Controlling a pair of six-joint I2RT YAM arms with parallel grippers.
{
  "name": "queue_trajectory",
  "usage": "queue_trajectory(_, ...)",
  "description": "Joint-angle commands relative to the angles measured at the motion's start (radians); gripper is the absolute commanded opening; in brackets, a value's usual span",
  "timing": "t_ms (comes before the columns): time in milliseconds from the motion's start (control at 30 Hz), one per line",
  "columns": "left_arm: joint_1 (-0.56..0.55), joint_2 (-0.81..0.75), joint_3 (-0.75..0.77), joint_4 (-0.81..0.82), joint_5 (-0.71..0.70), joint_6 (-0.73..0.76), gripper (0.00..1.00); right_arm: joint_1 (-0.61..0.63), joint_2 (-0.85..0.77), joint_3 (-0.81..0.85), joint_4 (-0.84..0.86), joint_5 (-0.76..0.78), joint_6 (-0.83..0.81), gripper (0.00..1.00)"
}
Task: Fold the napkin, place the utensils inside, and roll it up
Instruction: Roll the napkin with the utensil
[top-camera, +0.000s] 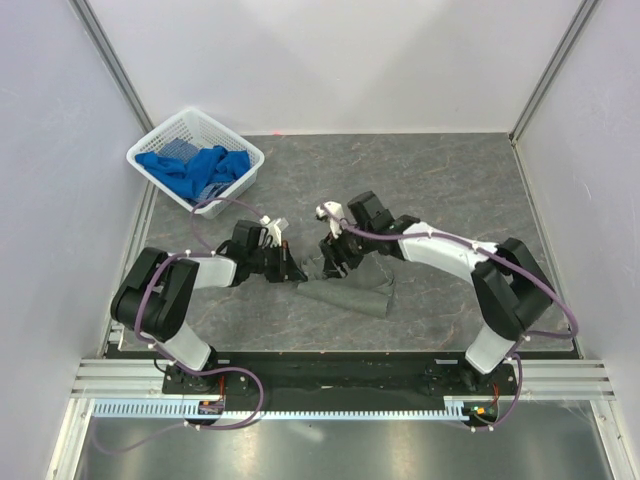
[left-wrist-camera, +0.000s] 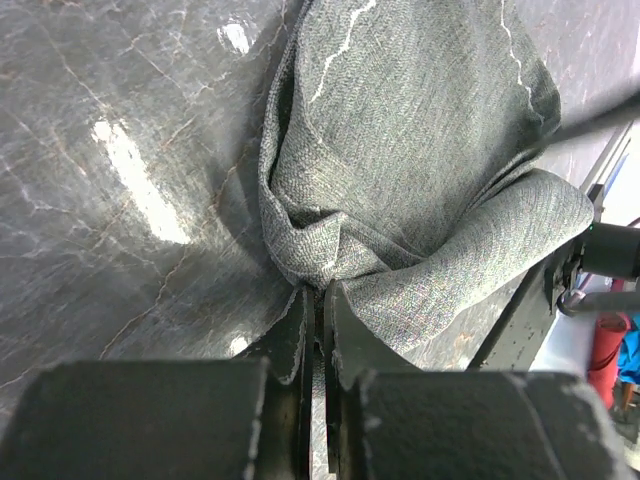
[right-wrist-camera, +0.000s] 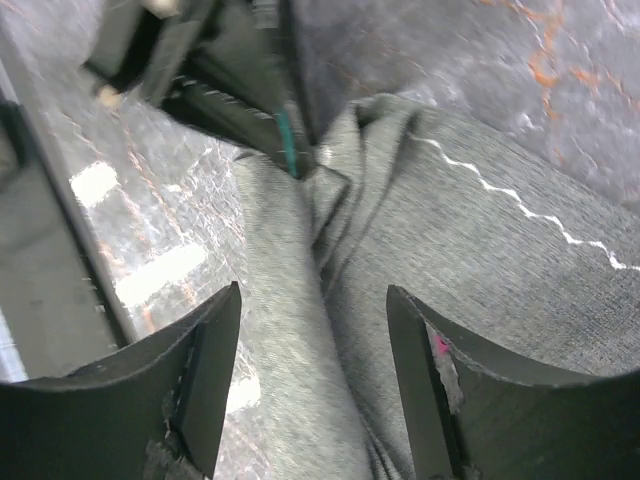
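The dark grey woven napkin (top-camera: 350, 294) lay bunched on the marbled grey desk (top-camera: 450, 190). The left gripper (left-wrist-camera: 320, 300) clenched one fold of it, while the right gripper (right-wrist-camera: 312, 310) hovered released above. Folding seemed unfinished, so the next move would call for spreading the cloth flat.

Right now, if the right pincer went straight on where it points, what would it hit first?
Probably the napkin: its bunched folds lie just ahead of the open right pincer, though depth is unclear.
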Motion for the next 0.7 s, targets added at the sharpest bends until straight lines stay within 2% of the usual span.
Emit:
queue_trajectory(0,-0.005,0.020,0.047,-0.124,-0.044,-0.014,0.02,0.160,-0.067,-0.053,0.032,0.304,-0.098,0.69)
queue_trajectory(200,-0.005,0.026,0.079,-0.177,-0.055,-0.025,0.02,0.282,-0.081,-0.096,0.037,0.506,-0.128,0.70)
queue_trajectory(667,-0.007,0.031,0.104,-0.200,-0.050,-0.017,0.02,0.326,-0.009,-0.116,0.040,0.549,-0.156,0.69)
